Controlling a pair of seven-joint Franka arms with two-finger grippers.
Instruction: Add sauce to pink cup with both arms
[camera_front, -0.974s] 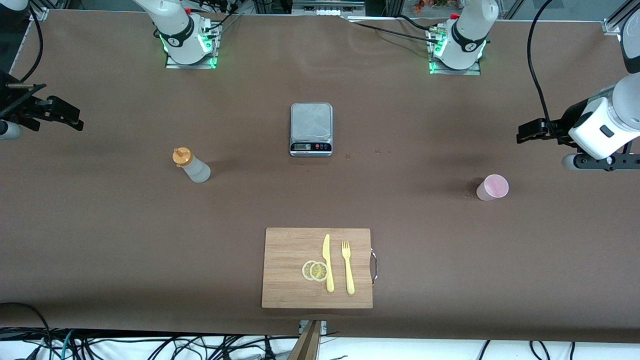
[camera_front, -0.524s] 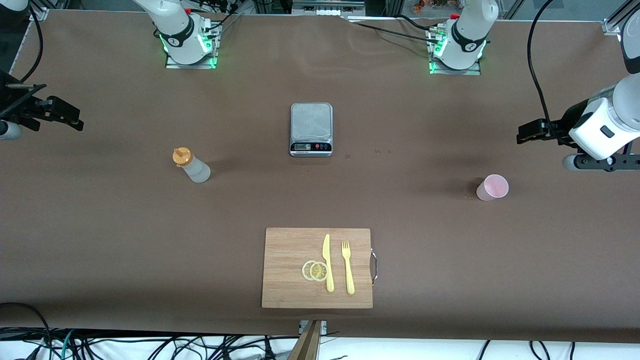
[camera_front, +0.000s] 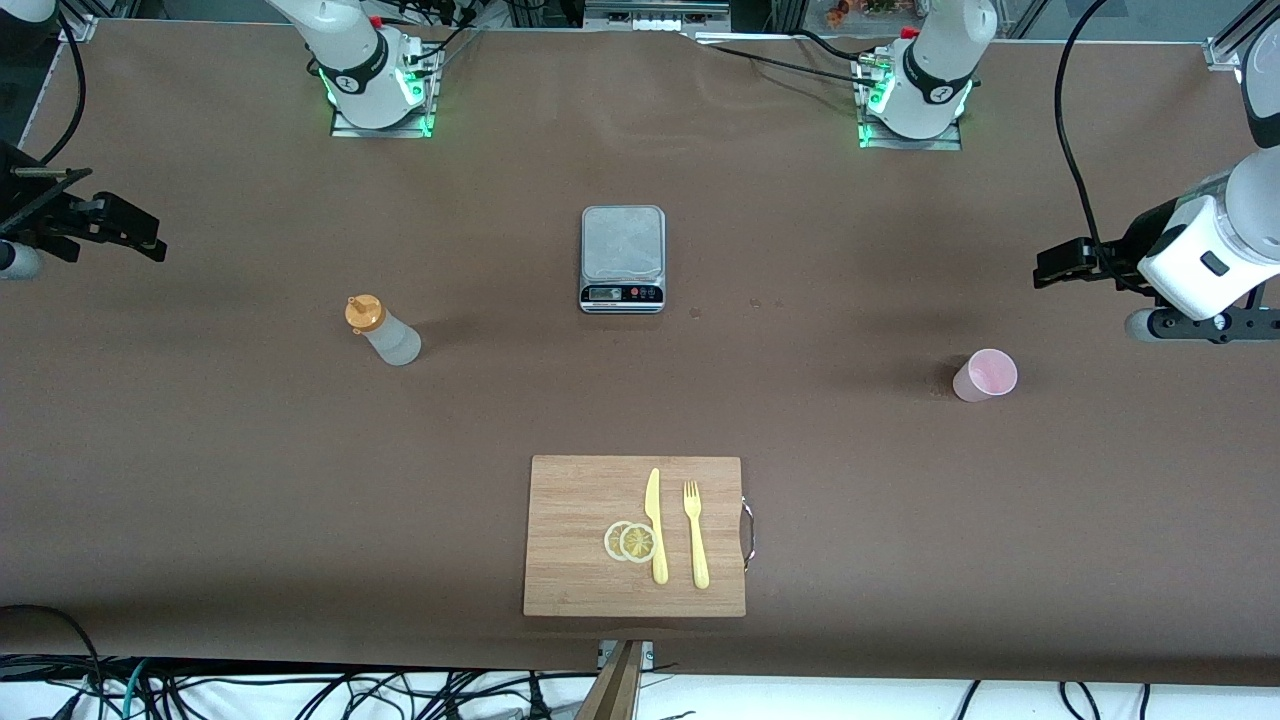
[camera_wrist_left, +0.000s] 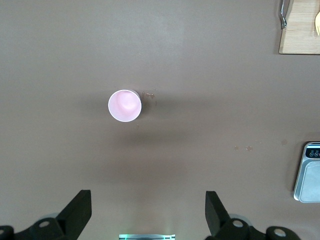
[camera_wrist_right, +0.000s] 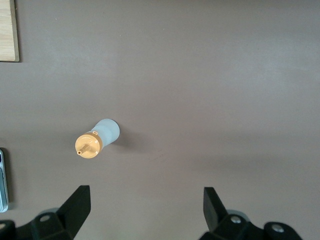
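The sauce (camera_front: 383, 333) stands upright at left-centre of the front frame, below the right hand (camera_wrist_right: 145, 210), fingers spread wide. The pink cup (camera_front: 985, 375) sits at right-centre, under the equally wide left hand (camera_wrist_left: 148, 212). Both hover empty.

Orange-capped whitish sauce bottle (camera_front: 385, 333) upright toward right arm's end, pink cup (camera_front: 984, 375) upright toward left arm's
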